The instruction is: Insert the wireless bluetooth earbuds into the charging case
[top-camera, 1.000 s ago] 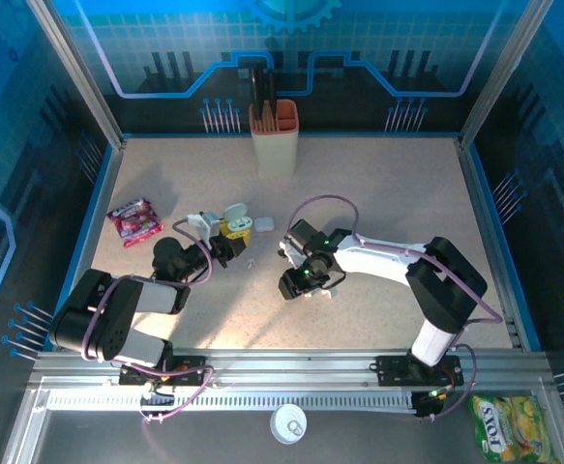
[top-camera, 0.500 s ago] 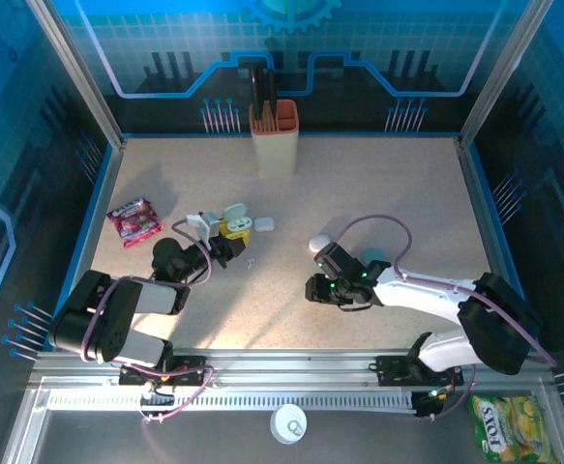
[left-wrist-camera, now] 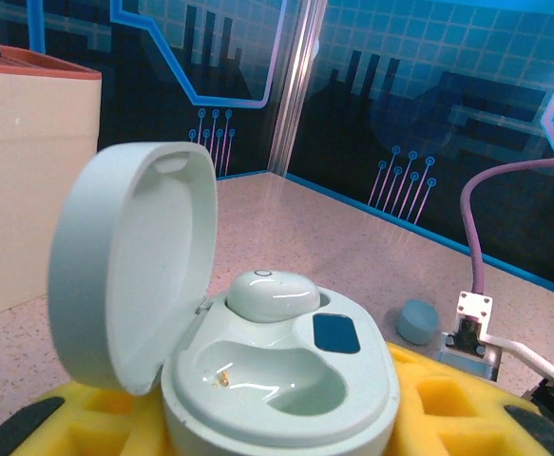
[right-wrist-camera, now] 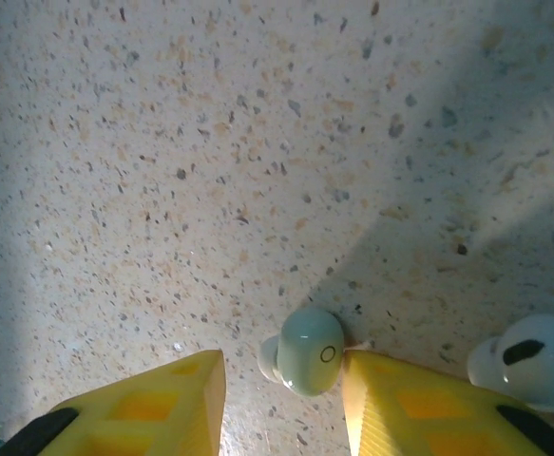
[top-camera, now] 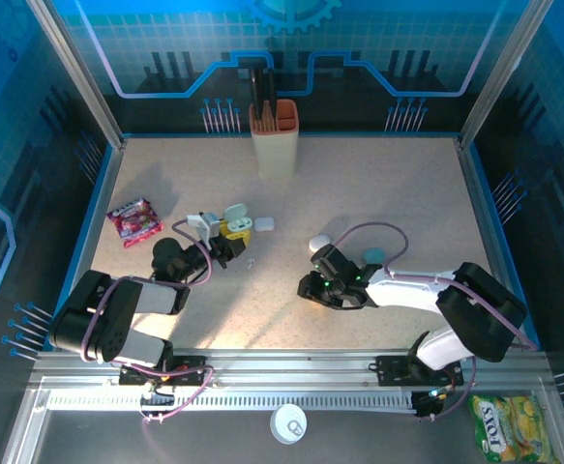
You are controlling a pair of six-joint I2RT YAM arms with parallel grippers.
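Right gripper (right-wrist-camera: pixel 283 372) sits low over the table (right-wrist-camera: pixel 257 142) with its yellow pads spread, not pinching. A small pale earbud (right-wrist-camera: pixel 307 351) lies on the table between them, touching the right pad with a gap at the left pad. A white rounded piece (right-wrist-camera: pixel 533 363) lies just right of that pad. Further back, left gripper (top-camera: pixel 229 232) clamps the open charging case (left-wrist-camera: pixel 286 380), lid (left-wrist-camera: pixel 129 266) upright. A seated earbud (left-wrist-camera: pixel 267 294) fills the far well, the nearer well bare. Far back are a beige holder (top-camera: pixel 275 135) and, at left, a pink packet (top-camera: pixel 133 220).
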